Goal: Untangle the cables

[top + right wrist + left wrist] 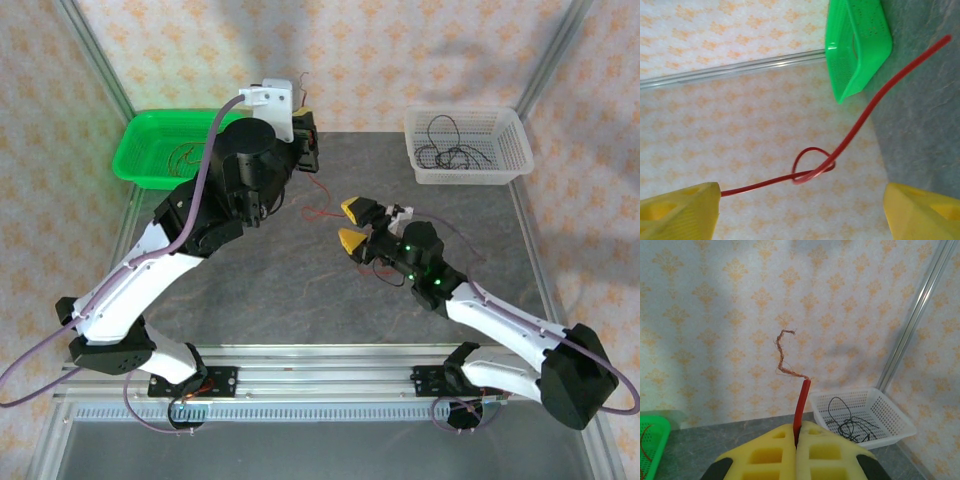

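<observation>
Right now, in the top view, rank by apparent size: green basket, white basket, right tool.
Green basket, white basket: about alike; left arm hides part of the green.
Right tool: smallest.

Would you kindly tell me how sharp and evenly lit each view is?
Top external: sharp and evenly lit, soft shadows on the wallpaper. Left wrist: the red cable and its frayed copper tip are crisp; a shadow crosses the wallpaper. Right wrist: the cable's loop is sharp, the yellow fingers slightly soft.
</observation>
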{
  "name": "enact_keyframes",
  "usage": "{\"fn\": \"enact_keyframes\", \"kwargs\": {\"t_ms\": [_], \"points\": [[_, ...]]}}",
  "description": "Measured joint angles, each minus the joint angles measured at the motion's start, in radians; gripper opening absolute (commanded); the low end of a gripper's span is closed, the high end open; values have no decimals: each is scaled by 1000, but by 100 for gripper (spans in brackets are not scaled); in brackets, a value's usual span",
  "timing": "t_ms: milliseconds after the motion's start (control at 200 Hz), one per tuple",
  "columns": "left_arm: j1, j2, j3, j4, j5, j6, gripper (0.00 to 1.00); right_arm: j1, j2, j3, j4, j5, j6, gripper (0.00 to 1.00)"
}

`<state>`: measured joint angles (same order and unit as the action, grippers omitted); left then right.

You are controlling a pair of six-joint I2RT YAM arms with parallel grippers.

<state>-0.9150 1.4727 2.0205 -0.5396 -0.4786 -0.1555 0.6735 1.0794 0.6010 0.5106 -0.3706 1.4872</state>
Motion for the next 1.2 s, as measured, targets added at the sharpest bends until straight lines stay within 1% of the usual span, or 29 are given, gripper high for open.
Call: {"fn": "enact_keyframes", "kwargs": {"t_ms": [170,225,270,325,365,390,415,435,566,676,791,956,1081,1201], "points": [[0,5,0,6,9,0,0,0,68,3,64,16,67,74],[0,5,0,6,11,0,0,0,102,4,85,16,81,68],[0,5,0,6,18,-1,0,0,129,5,102,21,99,60],[0,5,0,6,22,-1,0,2,157,6,117,29,102,41],[0,5,0,6,24,-2,0,3,170,7,121,35,109,23],[0,5,0,6,25,-2,0,4,173,7,122,41,103,13],[0,5,0,6,25,-3,0,5,175,7,121,47,105,5],[0,5,0,6,25,-3,0,5,175,7,122,54,105,0],[0,5,0,6,18,-2,0,6,143,7,74,110,63,0],[0,2,0,6,-23,1,0,0,49,-13,2,167,11,0],[0,-21,-14,8,-104,19,0,-47,-101,-84,-93,227,-47,0],[-2,-87,-50,14,-220,57,0,-113,-278,-181,-252,313,-102,0],[-2,-108,-50,33,-283,86,0,-155,-376,-230,-338,351,-121,0],[-6,-104,-51,35,-303,107,0,-180,-418,-246,-367,361,-132,0]]}}
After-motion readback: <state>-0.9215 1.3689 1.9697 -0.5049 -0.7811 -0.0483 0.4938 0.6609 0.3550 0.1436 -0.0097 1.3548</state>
